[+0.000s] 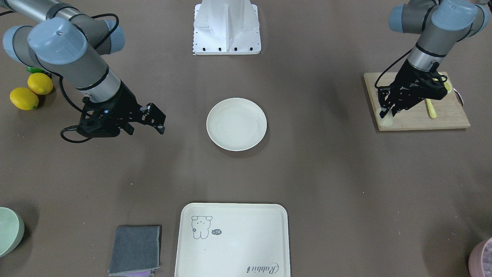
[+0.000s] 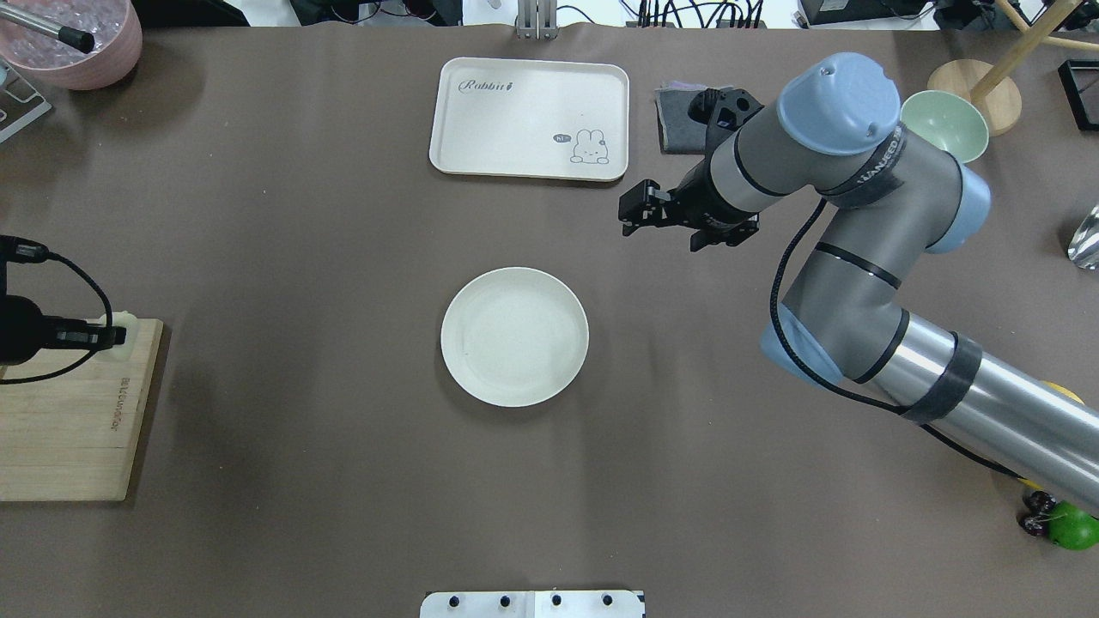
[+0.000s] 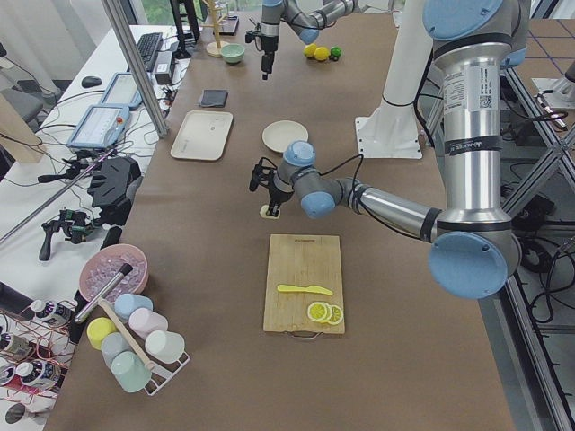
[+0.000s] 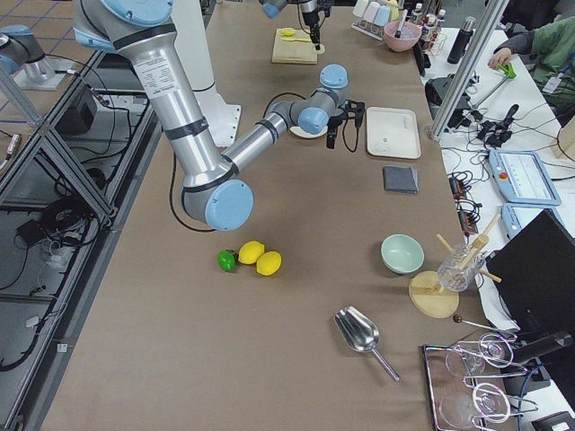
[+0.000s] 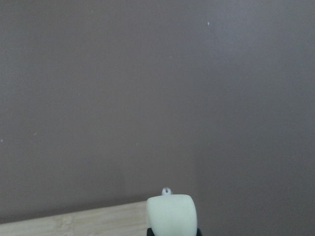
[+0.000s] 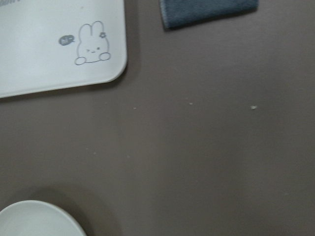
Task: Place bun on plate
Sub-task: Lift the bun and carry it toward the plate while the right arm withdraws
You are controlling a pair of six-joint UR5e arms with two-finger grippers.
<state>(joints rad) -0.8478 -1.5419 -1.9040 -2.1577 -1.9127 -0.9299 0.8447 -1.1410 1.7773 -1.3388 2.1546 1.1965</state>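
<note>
While the plate (image 1: 236,124) is seen bare, progress: the bun (image 5: 171,214) is judged gripped, the carry not yet made
Place: the bun is found at the cutting board's (image 1: 419,115) corner, well apart from the plate
Left gripper (image 1: 387,110): fingers closed on the bun
Right gripper (image 2: 628,215): fingers parted, nothing held, near the plate
Remaining: carrying, setting down

The tray (image 2: 515,129) bears the script word "Rabbit" and a small "hi" speech bubble.
</note>
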